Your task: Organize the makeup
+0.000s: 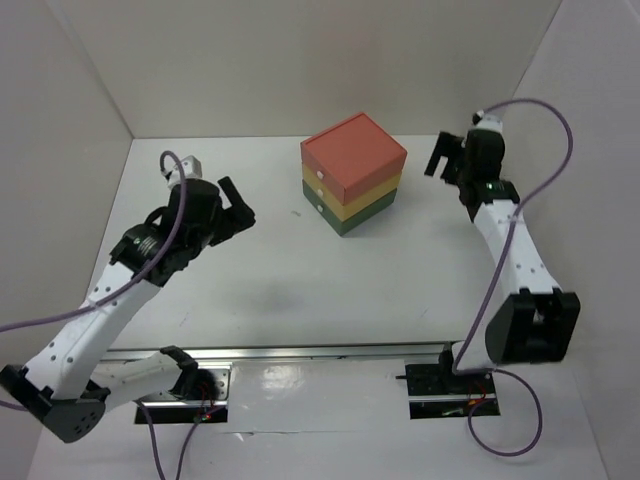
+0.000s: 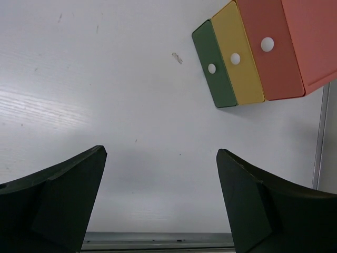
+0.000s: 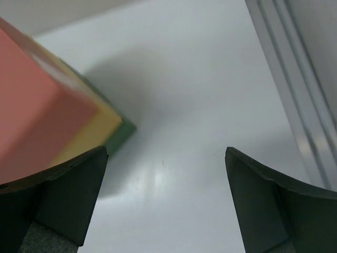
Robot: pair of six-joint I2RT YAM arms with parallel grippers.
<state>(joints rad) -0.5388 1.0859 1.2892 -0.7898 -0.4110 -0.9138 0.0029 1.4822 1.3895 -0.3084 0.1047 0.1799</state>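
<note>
**A:** Where is the left gripper (image 1: 238, 207)?

**B:** In the top view it hangs above the table (image 1: 300, 290) at about nine o'clock from the table's centre. Its fingers aim toward two o'clock.

**A:** And its jaws?

**B:** Released and spread wide. The left wrist view shows only bare white tabletop between the two dark fingers (image 2: 63, 200).

**A:** What lies ahead of it?

**B:** The drawer box (image 1: 352, 170), at twelve o'clock on the table and well apart from the fingers. It is stacked coral on top, yellow in the middle and green at the bottom. In the left wrist view the box (image 2: 253, 52) sits at one o'clock. Its three fronts line up flush, each with a small white round spot.

**A:** The right gripper (image 1: 450, 160)?

**B:** At two o'clock in the top view, near the box's right side but not touching it. Its jaws are also released and grasp nothing. The right wrist view shows plain table between its fingers (image 3: 68, 200), with a blurred corner of the box (image 3: 47, 116) at ten o'clock.

**A:** So where is the makeup?

**B:** I cannot tell. No view shows a compact, tube, sponge or stick, whether on the table or in either gripper.

**A:** Anything else?

**B:** A metal rail (image 1: 300, 352) runs along the table's near edge at six o'clock, and purple cables (image 1: 560, 150) loop off both arms.
</note>
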